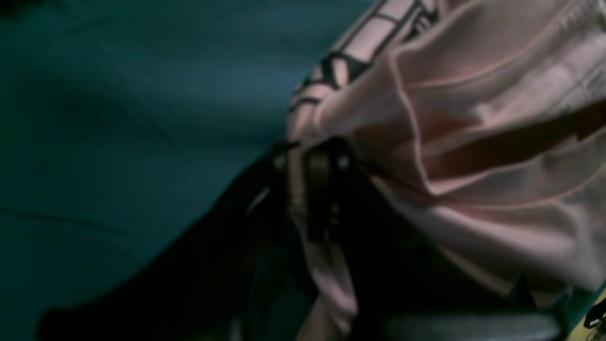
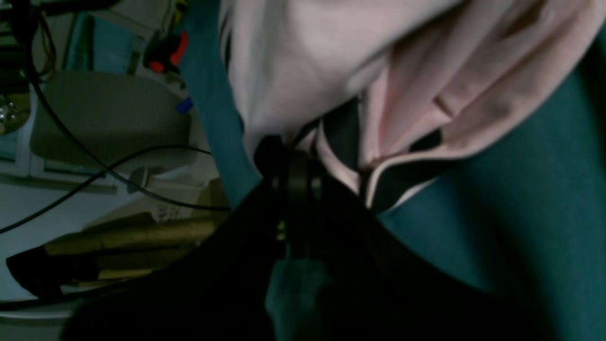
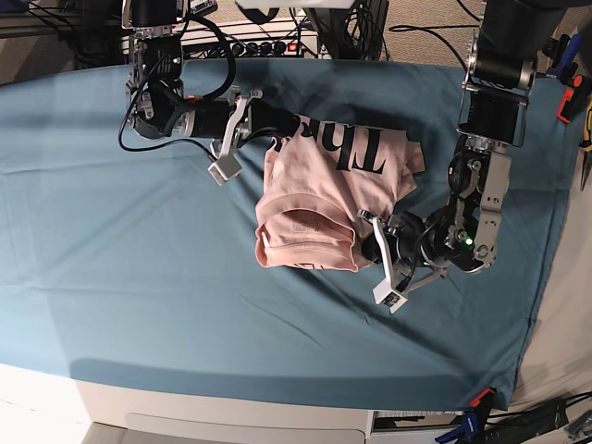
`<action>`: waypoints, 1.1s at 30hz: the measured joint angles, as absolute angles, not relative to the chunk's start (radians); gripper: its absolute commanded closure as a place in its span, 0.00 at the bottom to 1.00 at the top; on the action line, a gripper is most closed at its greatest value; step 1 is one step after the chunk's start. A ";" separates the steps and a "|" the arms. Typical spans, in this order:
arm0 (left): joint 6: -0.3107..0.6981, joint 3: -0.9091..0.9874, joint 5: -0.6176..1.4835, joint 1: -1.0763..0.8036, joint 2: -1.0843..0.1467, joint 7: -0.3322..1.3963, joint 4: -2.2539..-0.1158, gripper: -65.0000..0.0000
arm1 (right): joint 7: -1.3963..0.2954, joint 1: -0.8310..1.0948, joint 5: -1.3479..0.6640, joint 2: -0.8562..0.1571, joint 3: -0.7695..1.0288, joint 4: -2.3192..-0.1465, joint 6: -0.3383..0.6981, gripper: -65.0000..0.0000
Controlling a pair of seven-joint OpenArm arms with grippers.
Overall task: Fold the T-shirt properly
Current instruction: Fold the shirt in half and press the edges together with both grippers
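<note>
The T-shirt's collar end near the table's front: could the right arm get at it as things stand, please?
Probably not right away. The right gripper is shut on the T-shirt at its far edge, so it must let go first. The left gripper is pinching the T-shirt close to that end.

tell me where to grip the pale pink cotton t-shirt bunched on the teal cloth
Pinch the pale pink cotton T-shirt at its outer edges, coming in low from each side. It lies bunched in the middle, so only the rims give thin, pinchable layers. Both grippers already clamp such edges.

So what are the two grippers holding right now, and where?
Both hold the T-shirt. The right gripper is shut on a bunched edge at its far side; the left gripper pinches a fold at its near side.
</note>
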State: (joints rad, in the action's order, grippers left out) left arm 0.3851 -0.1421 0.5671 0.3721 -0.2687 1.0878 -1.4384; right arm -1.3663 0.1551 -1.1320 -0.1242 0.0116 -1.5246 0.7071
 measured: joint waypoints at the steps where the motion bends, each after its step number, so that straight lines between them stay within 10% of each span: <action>1: 0.385 -0.142 0.567 0.372 -0.269 1.088 -1.438 1.00 | -1.370 0.151 -1.129 -0.124 0.012 -1.524 0.706 1.00; 21: 0.384 -0.142 0.495 0.371 -0.269 1.085 -1.438 1.00 | -1.327 0.142 -0.556 -0.119 0.006 -1.856 0.522 1.00; 28: 0.329 -0.141 0.374 0.378 -0.272 1.052 -1.438 0.52 | -1.286 0.141 -0.537 -0.119 0.006 -1.858 0.522 1.00; 33: 0.287 -0.141 0.377 0.403 -0.271 1.048 -1.438 0.47 | -1.282 0.141 -0.535 -0.119 0.006 -1.858 0.522 1.00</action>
State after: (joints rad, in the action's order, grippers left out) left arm 0.2874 -0.1410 0.3775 0.4026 -0.2714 1.0485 -1.4384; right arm -1.2823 0.1413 -0.5350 -0.1188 0.0055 -1.8584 0.5224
